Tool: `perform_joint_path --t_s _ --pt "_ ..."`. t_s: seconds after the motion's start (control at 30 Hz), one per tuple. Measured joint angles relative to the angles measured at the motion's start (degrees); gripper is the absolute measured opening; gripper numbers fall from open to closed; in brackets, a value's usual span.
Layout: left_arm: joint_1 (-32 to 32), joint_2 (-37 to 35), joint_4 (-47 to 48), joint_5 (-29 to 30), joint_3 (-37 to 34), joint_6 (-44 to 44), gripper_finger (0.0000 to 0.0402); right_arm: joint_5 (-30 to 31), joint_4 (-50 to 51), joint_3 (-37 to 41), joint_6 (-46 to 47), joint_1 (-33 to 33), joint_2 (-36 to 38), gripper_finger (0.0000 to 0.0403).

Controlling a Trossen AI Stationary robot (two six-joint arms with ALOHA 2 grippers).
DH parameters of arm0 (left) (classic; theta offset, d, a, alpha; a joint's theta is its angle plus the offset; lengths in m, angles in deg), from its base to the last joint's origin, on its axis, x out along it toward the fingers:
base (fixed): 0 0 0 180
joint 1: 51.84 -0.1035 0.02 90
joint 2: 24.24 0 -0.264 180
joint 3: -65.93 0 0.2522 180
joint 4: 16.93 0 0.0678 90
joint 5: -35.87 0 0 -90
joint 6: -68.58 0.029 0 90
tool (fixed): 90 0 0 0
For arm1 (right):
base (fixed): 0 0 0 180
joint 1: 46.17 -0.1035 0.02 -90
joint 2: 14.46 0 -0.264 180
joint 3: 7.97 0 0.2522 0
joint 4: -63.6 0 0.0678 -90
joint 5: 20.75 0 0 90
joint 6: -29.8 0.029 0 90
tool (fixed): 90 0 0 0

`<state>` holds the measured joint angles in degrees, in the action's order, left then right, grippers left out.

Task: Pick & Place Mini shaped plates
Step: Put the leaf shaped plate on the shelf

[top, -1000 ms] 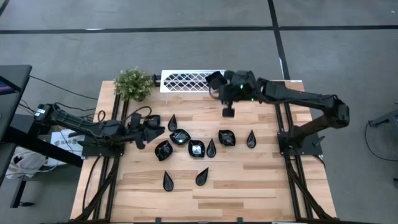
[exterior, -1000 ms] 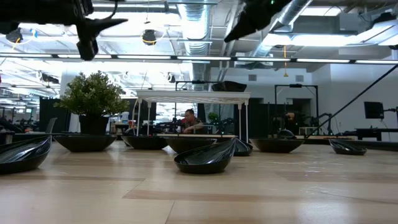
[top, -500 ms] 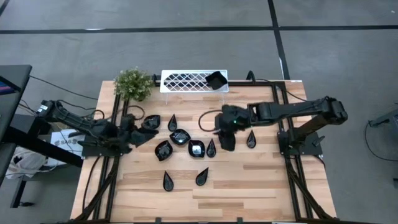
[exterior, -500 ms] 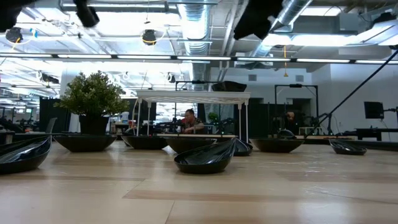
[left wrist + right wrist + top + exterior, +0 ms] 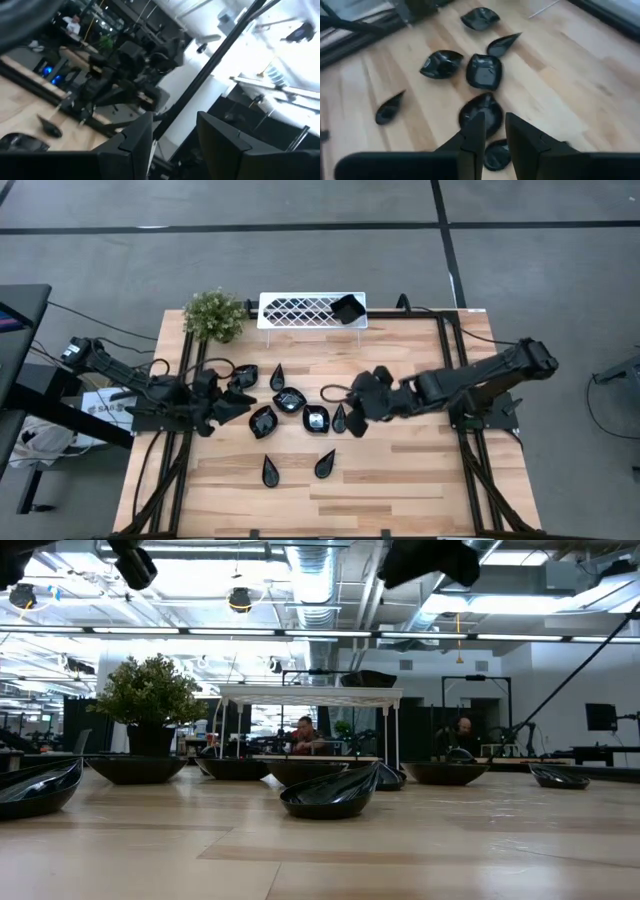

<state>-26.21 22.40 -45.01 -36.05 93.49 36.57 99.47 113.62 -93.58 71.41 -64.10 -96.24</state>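
I'm holding the right gripper (image 5: 357,416) over the mini shaped plates (image 5: 316,418) — jaws slightly apart, empty; left gripper (image 5: 238,408) is waiting — jaws apart — by the tabletop's (image 5: 400,480) left edge.

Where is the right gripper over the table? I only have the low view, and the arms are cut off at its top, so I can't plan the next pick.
Observer: The right gripper hangs over the middle cluster of plates, beside a teardrop plate.
Operator: Is it carrying anything?
Observer: No. In its wrist view the fingers stand apart with nothing between them, and a roundish plate lies on the table beyond.
Operator: And the tray?
Observer: A single black plate lies at the right end of the white tray.
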Motion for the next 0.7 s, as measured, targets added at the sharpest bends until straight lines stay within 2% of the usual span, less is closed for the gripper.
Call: perform_joint_path --t_s 0.17,0.33,0.57,0.7 --pt "-0.01 0.26 5.77 2.38 -0.07 -1.63 0.0155 0.27 -2.79 0.18 3.99 -1.56 -5.76 0.007" --pt "0.0 0.88 8.64 2.45 -0.07 -4.59 0.0155 -8.67 -3.3 0.14 5.02 -0.72 -11.57 0.007" --pt "0.03 0.99 8.95 2.0 -0.07 -4.67 0.0155 -9.86 12.83 0.16 9.88 0.78 -13.91 0.007" --pt "-0.1 0.99 9.3 2.8 -0.07 -4.67 0.0155 -9.73 18.12 0.16 7.92 1.45 -12.99 0.007"
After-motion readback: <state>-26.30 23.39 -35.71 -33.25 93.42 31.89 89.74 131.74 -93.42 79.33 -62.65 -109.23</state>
